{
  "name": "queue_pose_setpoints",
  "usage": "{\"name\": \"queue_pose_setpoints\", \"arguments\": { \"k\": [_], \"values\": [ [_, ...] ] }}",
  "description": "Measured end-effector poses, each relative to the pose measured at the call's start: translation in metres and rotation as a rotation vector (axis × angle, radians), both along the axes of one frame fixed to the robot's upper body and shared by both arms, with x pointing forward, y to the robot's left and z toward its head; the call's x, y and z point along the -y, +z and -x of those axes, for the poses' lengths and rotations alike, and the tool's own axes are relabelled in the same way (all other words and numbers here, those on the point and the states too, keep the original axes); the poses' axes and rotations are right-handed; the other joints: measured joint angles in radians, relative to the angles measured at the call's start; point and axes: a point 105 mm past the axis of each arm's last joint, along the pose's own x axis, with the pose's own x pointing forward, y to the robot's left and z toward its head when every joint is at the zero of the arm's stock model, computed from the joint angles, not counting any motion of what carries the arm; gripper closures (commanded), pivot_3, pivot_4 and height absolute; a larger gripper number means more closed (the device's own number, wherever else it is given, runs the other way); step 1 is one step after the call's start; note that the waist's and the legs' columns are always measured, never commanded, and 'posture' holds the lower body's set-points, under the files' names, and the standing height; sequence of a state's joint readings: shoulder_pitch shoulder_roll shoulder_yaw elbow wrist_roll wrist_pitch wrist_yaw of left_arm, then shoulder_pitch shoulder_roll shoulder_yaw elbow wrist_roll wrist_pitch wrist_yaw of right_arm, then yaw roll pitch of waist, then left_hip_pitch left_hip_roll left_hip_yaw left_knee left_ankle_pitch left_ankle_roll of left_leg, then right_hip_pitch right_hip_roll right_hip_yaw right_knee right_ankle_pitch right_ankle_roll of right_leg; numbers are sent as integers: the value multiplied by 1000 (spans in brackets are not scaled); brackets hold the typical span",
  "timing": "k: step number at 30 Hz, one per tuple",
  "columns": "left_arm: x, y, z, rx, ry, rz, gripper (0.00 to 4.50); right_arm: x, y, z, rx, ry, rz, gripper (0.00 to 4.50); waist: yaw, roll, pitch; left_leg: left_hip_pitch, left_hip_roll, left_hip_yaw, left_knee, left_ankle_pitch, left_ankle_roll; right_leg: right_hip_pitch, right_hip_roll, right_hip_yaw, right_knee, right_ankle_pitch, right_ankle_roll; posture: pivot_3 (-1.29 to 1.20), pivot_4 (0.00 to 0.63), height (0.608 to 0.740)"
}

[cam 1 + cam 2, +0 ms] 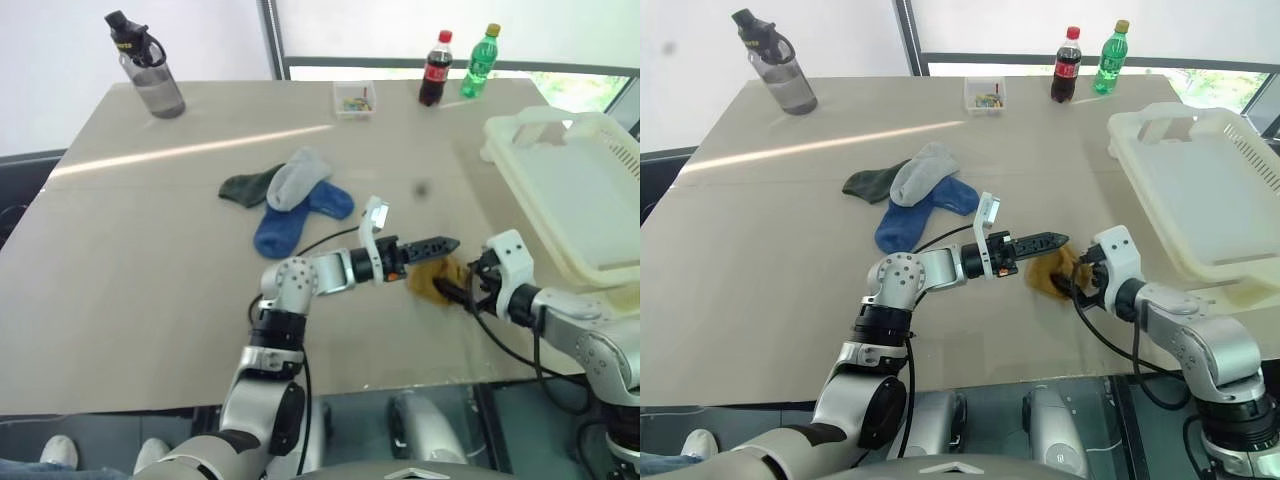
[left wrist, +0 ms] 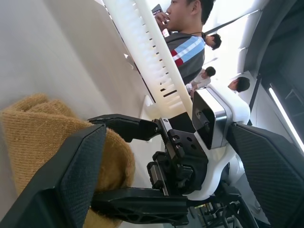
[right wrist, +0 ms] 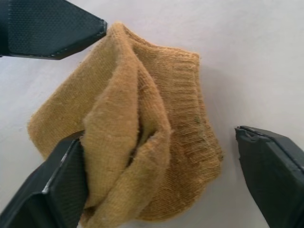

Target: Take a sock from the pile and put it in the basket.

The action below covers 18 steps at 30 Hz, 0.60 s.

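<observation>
On your desk (image 1: 150, 260), both grippers are standing spread: right gripper (image 3: 156, 190) straddling the mustard sock (image 3: 142, 142), left gripper (image 1: 440, 245) seemingly just touching it.

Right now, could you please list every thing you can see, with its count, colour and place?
Table: one, beige, under everything.
Yellow sock: one, mustard, bunched on the table between both grippers.
Pile of socks: blue, light grey, dark green, mid-table.
Basket: one, cream, slotted sides, at the right table edge.
Water bottle: one, grey with black cap, far left corner.
Small clear box: one, far edge.
Cola bottle: one, dark, red label, far edge.
Green bottle: one, beside the cola.
People: several, behind the basket.
Left gripper: fingers open, over the yellow sock.
Right gripper: fingers open around the yellow sock.
</observation>
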<state>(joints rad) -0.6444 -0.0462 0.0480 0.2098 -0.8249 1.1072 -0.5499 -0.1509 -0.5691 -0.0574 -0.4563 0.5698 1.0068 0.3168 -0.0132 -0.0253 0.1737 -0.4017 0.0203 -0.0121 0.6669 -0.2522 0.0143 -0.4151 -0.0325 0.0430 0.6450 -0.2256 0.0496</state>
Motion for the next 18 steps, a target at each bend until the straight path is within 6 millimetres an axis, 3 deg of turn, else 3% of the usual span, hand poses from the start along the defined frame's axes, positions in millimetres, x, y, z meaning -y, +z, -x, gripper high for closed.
{"name": "queue_pose_setpoints", "arguments": {
  "k": [6, 11, 15, 18],
  "values": [
    [-1, 7, 3, 60, -25, 13, 0, -8, -2, -9, -18, -48, -146, 55, -4, 0, 0, 1, 1, 1, 0, 0, 0, 0, 1, 1, 1, 0, 0, 0, 150, 740],
    [-18, 38, 10, 398, -22, -2, 0, -8, -2, -12, -35, -39, -207, 55, -8, 1, -1, 3, 2, 2, 0, 0, 0, 1, 2, 2, 1, 1, -1, 0, 150, 740],
    [-29, 31, 20, 557, -60, -93, 0, -9, -2, -15, -39, -27, -213, 55, -8, 1, -1, 5, 2, 2, 0, 0, 0, 2, 2, 2, 1, -1, -3, 0, 150, 740],
    [-49, 20, 21, 693, -78, -226, 0, -10, -3, -16, -46, -22, -217, 905, -12, 1, -1, 5, 2, 2, 0, 0, 0, 2, 3, 2, 1, -2, -4, 0, 150, 740]
  ]
}}
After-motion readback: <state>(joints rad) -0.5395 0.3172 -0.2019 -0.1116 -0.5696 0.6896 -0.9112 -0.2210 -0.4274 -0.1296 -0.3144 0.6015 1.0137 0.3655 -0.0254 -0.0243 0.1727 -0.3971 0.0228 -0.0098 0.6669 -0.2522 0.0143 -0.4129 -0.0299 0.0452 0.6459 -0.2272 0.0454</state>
